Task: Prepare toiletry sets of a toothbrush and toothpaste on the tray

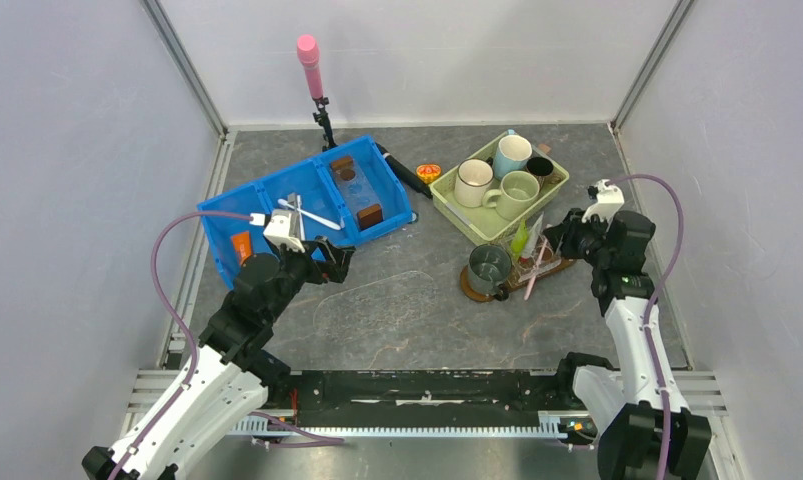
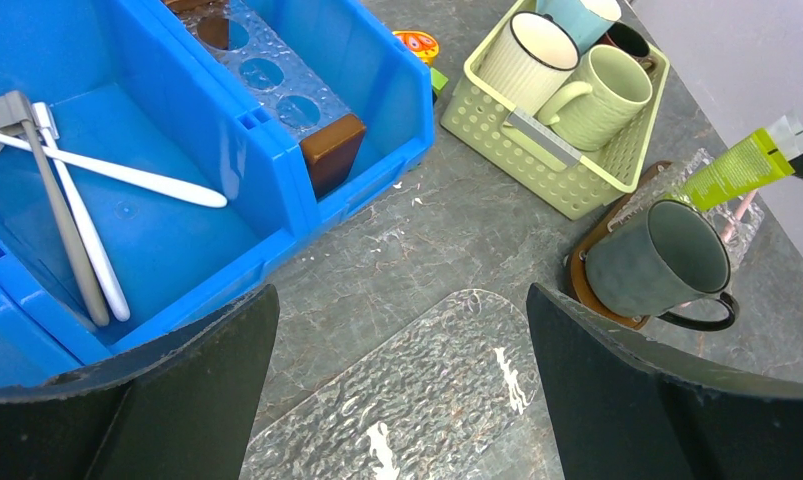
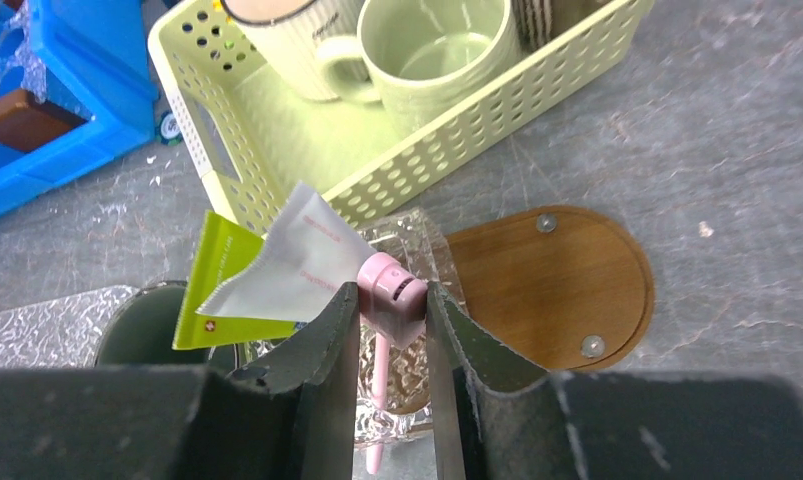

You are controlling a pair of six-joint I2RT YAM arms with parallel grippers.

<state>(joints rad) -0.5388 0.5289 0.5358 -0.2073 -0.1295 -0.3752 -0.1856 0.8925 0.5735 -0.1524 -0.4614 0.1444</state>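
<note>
Gripping the pink toothbrush [image 3: 388,292] by its head in narrowed jaws, the right tool [image 3: 393,312] hangs above the tray's [image 3: 557,290] middle, while the left tool [image 2: 399,300] gapes wide.

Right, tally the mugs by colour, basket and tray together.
Cream mug: 1
Light blue mug: 1
Pale green mug: 1
Black mug: 1
Dark grey-green mug: 1
Total: 5
</note>
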